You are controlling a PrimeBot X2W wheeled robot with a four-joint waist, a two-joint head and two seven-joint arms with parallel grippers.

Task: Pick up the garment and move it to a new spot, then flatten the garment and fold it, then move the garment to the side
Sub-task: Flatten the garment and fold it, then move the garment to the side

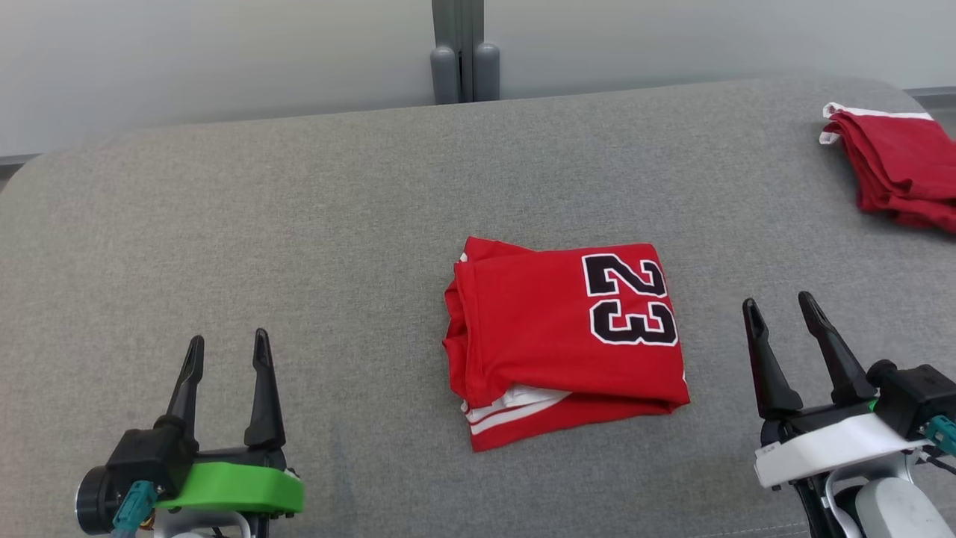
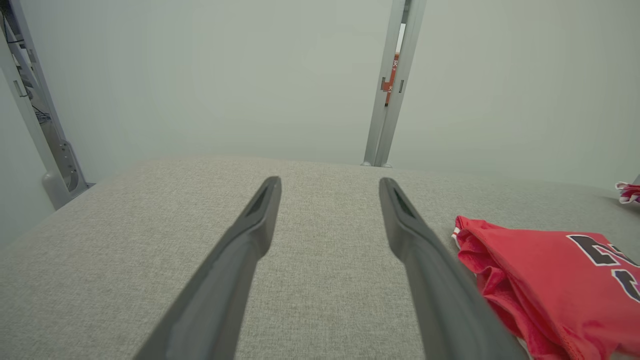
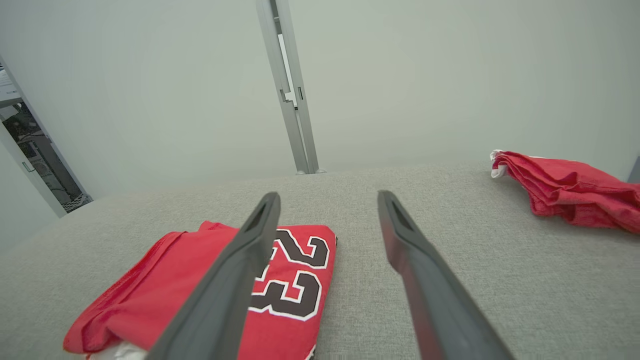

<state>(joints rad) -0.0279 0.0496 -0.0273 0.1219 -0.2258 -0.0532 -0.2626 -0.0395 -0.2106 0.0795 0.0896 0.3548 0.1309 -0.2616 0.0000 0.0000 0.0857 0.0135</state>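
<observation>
The garment [image 1: 564, 336] is a red jersey with a black and white "23", folded into a rough square in the middle of the grey surface [image 1: 299, 224]. It also lies at the lower right of the left wrist view [image 2: 550, 280] and at the lower left of the right wrist view [image 3: 200, 290]. My left gripper [image 1: 228, 350] stands open at the lower left, well apart from the jersey, with nothing between its fingers [image 2: 250, 235]. My right gripper [image 1: 782, 306] is open just right of the jersey, not touching it, fingers [image 3: 410, 245] empty.
A second folded red cloth [image 1: 896, 164] lies at the far right edge of the surface, also in the right wrist view [image 3: 570, 192]. A grey post [image 1: 463, 52] stands against the pale wall behind. Bare grey fabric surrounds the jersey on all sides.
</observation>
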